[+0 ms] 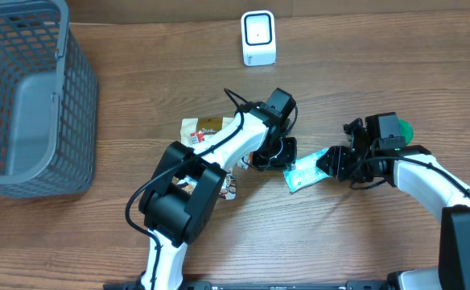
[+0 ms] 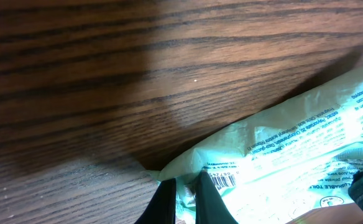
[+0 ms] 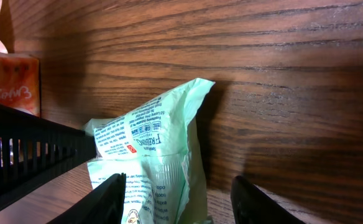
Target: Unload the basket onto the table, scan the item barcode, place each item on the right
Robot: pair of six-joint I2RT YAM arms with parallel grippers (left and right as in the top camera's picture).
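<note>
A mint-green packet (image 1: 302, 175) lies on the wooden tabletop (image 1: 380, 64) between the 2 arms, well apart from the white scanner (image 1: 258, 38) at the far edge. The left gripper (image 2: 184, 186) has its jaws clamped on the packet's edge, right beside the barcode (image 2: 225, 181). The right gripper (image 3: 178, 182) straddles the other end, jaws apart. A grey basket (image 1: 78, 105) sits far left.

The overhead is evenly lit; wrist views are shadowed, and glare whitens the packet (image 2: 330, 137).
</note>
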